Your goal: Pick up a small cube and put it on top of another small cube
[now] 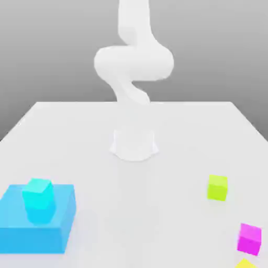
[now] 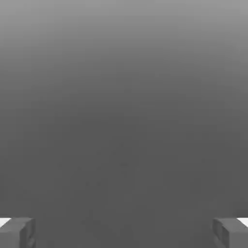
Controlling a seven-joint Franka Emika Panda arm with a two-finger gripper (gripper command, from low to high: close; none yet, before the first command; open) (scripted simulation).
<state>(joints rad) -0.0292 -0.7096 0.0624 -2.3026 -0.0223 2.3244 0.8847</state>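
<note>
A small cyan cube [image 1: 37, 194] rests on top of a larger flat blue block [image 1: 36, 220] at the front of the table on the exterior view's left. A lime-green cube [image 1: 217, 187] sits on the table at the exterior view's right. A magenta cube [image 1: 249, 238] lies nearer the front corner on that side. In the hand view my gripper [image 2: 124, 232] is open, its two grey fingertips [image 2: 17, 232] far apart with nothing between them, facing plain grey background.
The white arm [image 1: 133, 65] rises from its round base [image 1: 134, 144] at the middle of the white table [image 1: 178, 125]. A yellow object's corner [image 1: 245, 264] pokes in at the front edge, below the magenta cube.
</note>
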